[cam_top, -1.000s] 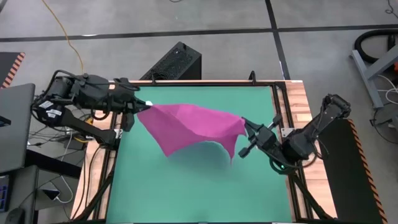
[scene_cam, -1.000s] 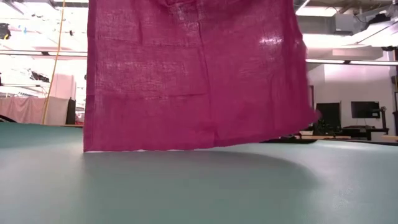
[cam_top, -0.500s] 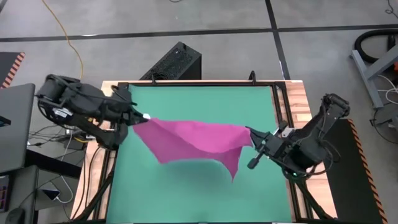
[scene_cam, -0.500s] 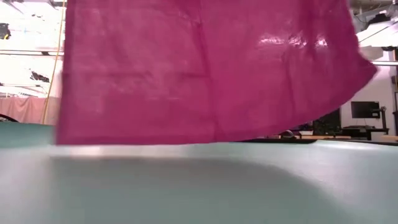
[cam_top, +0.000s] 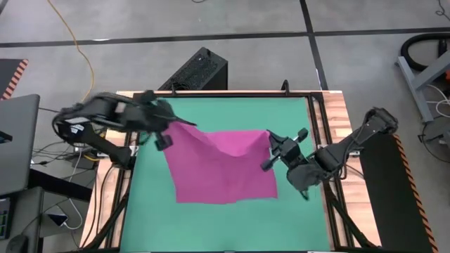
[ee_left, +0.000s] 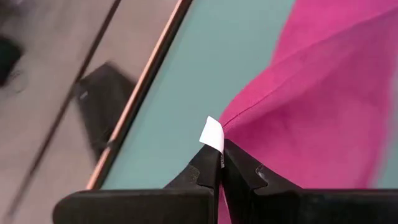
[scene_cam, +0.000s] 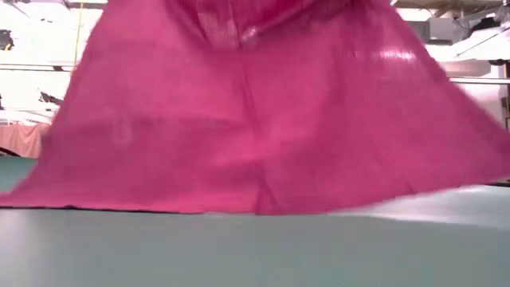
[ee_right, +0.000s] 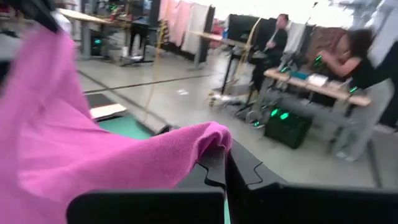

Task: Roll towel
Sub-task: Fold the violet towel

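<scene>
The magenta-pink towel point(cam_top: 221, 167) hangs spread between my two grippers over the green mat point(cam_top: 225, 112); its near edge point(scene_cam: 239, 209) lies on the mat. My left gripper point(cam_top: 171, 121) is shut on the towel's far left corner, by the small white tag point(ee_left: 212, 133). My right gripper point(cam_top: 271, 144) is shut on the far right corner. The towel fills the low view point(scene_cam: 255, 104). My left gripper pinches the towel's corner point(ee_left: 225, 144) beside the white tag between its two fingers, coming from the table's left. The corner is lifted and the cloth slopes down from it. My right gripper pinches the towel's far right corner point(ee_right: 214, 142) between its two fingers, coming from the table's right. The cloth is bunched over the fingertips, lifted there, and slopes down toward the mat.
The mat sits in a wooden-edged table frame point(cam_top: 337, 119). A black box point(cam_top: 197, 69) stands on the floor beyond the far edge. A laptop point(cam_top: 15, 140) is left of the table. People at benches point(ee_right: 280, 37) show in the room beyond.
Both grippers have come down with the towel. The towel, which hung clear of the mat, has flared toward the near edge and its lower edge now lies on the mat.
</scene>
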`<action>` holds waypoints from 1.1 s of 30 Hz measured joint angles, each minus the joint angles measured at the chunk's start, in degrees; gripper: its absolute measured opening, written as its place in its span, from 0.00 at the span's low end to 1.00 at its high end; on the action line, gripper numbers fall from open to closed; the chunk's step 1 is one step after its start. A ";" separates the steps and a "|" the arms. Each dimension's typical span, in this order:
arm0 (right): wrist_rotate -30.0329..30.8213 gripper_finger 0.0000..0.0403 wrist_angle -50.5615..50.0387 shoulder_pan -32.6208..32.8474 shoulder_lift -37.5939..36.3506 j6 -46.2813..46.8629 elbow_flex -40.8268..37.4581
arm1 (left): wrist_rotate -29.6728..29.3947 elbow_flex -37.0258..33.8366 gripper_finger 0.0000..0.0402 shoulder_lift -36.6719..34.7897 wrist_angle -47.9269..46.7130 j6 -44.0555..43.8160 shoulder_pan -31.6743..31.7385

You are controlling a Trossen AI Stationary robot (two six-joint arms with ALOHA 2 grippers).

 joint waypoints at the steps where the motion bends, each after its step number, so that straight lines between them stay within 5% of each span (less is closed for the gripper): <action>1: -1.74 0.03 -4.35 -0.85 0.00 4.93 0.00 | -0.09 -3.17 0.00 0.04 1.86 1.04 0.97; 7: -10.50 0.03 -31.32 -6.75 1.98 33.39 -0.04 | 0.38 -19.01 0.00 0.07 12.43 7.29 6.01; 11: -14.96 0.03 -42.56 -10.17 4.71 43.89 -0.04 | 3.39 -27.81 0.00 0.07 20.98 9.34 9.64; 21: -22.27 0.02 -46.47 -13.64 12.86 45.80 -0.04 | 12.15 -35.17 0.00 0.01 28.07 6.77 10.03; 33: -28.57 0.02 -47.13 -3.84 13.79 54.63 -0.04 | 14.60 -37.55 0.00 -0.02 35.46 2.59 -0.24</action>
